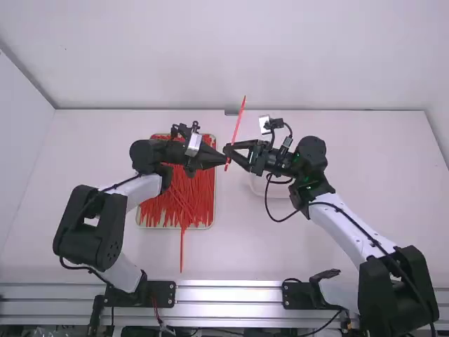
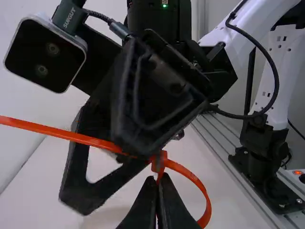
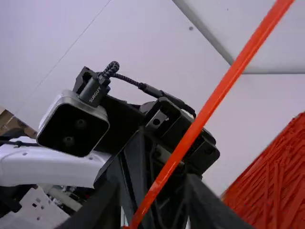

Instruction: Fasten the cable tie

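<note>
Pinching the upright red cable tie (image 1: 238, 123) (right hand still closing on it), left hand (image 1: 218, 158) meets right hand (image 1: 228, 149).

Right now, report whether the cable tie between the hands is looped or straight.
Looped: the cable tie curves round below its head, beside the left hand, while its long tail juts straight out.

High cam looks fwd/down; wrist cams face-to-face, close, share tie (image 2: 183, 170).
</note>
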Controlling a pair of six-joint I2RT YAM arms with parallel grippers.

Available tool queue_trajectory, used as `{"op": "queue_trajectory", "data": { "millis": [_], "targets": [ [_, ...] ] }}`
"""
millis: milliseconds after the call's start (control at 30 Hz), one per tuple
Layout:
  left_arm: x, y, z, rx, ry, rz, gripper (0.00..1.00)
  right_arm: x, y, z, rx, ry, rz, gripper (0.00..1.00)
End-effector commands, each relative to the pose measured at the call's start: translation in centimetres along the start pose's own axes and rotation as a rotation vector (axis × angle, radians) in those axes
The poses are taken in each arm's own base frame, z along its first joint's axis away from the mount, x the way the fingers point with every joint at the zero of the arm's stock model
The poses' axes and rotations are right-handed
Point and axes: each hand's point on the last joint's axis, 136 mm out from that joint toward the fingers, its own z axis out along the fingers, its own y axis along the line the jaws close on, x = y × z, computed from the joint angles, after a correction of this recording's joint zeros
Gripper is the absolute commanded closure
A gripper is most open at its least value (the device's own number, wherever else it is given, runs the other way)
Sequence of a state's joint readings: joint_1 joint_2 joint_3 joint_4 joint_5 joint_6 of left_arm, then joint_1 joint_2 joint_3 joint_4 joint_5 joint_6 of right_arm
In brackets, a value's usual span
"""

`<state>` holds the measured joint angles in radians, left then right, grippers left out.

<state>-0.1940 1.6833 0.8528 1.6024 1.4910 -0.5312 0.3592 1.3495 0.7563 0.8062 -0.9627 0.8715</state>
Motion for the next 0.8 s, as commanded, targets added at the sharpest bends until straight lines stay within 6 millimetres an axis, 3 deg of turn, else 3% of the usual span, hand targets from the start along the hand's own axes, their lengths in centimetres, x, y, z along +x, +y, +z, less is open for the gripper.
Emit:
{"op": "queue_trajectory", "data": {
  "millis": [0,333,367,533,700,733,767],
  "targets": [
    [-0.4,0.2,0.1,-0.002,-0.005,0.019,0.98,-1.0,1.4,0.0,-0.023,-0.012,-0.035,0.98],
    [-0.2,0.1,0.1,-0.003,-0.004,0.003,0.98,-0.8,1.5,-0.1,-0.034,0.003,-0.035,1.00],
    [-0.2,0.1,0.1,-0.003,-0.004,0.003,0.90,-0.9,1.4,-0.4,-0.034,0.006,-0.036,1.00],
    [-0.2,0.1,0.1,-0.002,-0.004,-0.012,0.80,-1.0,1.2,-1.3,-0.044,0.027,-0.012,1.00],
    [-0.5,0.9,-0.6,-0.042,-0.014,-0.036,0.38,-1.0,1.5,-2.4,-0.078,0.063,-0.026,1.00],
    [-0.6,1.3,-0.9,-0.060,-0.018,-0.057,0.11,-1.0,1.5,-2.6,-0.078,0.065,-0.023,1.00],
    [-0.7,1.7,-1.4,-0.078,-0.022,-0.081,0.01,-1.1,1.4,-2.8,-0.076,0.065,-0.025,1.00]
  ]
}}
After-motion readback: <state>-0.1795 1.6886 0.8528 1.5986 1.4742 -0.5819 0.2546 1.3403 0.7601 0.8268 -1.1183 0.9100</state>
